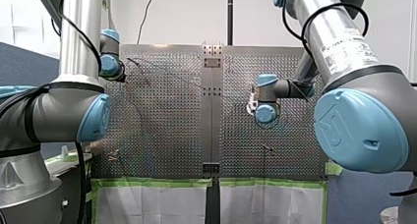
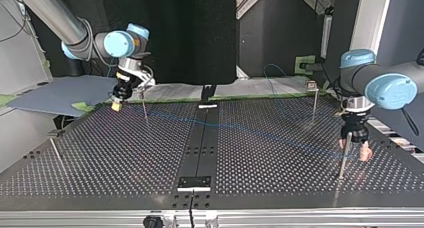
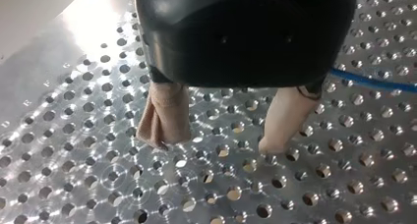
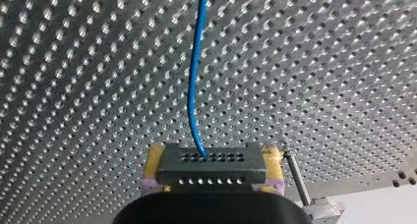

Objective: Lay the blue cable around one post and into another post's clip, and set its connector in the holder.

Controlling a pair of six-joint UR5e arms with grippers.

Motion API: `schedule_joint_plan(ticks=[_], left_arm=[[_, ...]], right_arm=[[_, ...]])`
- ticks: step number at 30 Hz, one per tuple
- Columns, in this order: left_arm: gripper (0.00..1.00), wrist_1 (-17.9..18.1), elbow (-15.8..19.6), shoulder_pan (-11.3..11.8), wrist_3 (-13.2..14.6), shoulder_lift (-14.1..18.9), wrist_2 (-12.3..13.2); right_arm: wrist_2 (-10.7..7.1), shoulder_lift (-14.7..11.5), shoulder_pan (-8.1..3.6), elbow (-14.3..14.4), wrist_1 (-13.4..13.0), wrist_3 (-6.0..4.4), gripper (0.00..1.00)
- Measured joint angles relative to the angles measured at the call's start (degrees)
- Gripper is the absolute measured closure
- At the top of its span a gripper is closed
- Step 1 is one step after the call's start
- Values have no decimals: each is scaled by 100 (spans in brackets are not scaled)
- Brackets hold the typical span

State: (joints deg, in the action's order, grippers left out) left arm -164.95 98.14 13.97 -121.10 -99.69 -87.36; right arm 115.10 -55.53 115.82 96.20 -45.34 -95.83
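Observation:
The thin blue cable (image 2: 260, 133) lies across the perforated table from the top view's left to its right. My right gripper (image 2: 117, 105), with yellow pads, is shut on the cable's black connector (image 4: 212, 167); the cable (image 4: 194, 76) runs straight ahead out of the connector. A thin post (image 4: 296, 180) stands right beside this gripper. My left gripper (image 2: 355, 150) hovers low over the table at the top view's right, next to a post (image 2: 343, 160). Its beige pads (image 3: 164, 118) stand open with nothing between them. The cable (image 3: 373, 81) passes beside that gripper.
More thin posts stand on the table: one (image 2: 145, 107) near my right gripper, one with a small clip head (image 2: 313, 99) at the far right, one leaning (image 2: 56, 153) at the near left. A black centre strip (image 2: 200, 138) divides the plate.

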Motion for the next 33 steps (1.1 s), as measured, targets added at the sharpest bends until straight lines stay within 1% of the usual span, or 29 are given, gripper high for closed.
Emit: schedule_joint_plan(ticks=[1, 2, 5, 6, 9, 11, 14, 15, 18, 20, 24, 27, 28, 30, 33], left_arm=[[0, -10, 0, -8, 5, 0, 0], [0, -18, 0, -15, 9, 0, 0], [0, -35, 1, -32, 14, 0, 2], [0, -43, 0, -39, 16, 0, 3], [0, -62, 1, -66, 28, 0, -1], [0, -69, -1, -83, 48, 0, -7], [0, -80, 0, -118, 85, 1, -24], [0, -89, 0, -131, 95, 1, -31], [0, -126, 0, -161, 108, 5, -74], [0, -138, 0, -173, 110, 6, -96], [0, -138, 1, -178, 112, 19, -118], [0, -148, 0, -193, 110, 28, -130], [0, -154, 0, -197, 110, 30, -140], [0, -169, -1, -202, 107, 34, -167], [0, -182, 0, -209, 98, 42, -194]], right_arm=[[-43, 1, -39, 44, -45, 24, 74], [-87, 4, -79, 88, -88, 41, 72], [-249, 24, -236, 252, -252, 81, 72], [-323, 47, -309, 324, -325, 89, 72], [-496, 152, -481, 497, -498, 94, 72], [-593, 234, -579, 595, -594, 110, 72], [-751, 383, -737, 754, -753, 196, 72], [-816, 446, -801, 818, -817, 248, 72], [-970, 598, -955, 972, -972, 344, 72], [-1055, 683, -1041, 1057, -1056, 392, 72], [-1245, 873, -1229, 1246, -1246, 524, 72], [-1382, 1010, -1310, 1384, -1385, 629, 72], [-1426, 1053, -1321, 1427, -1427, 648, 72], [-1534, 1154, -1339, 1537, -1523, 666, 72], [-1701, 1232, -1352, 1704, -1597, 679, 72]])
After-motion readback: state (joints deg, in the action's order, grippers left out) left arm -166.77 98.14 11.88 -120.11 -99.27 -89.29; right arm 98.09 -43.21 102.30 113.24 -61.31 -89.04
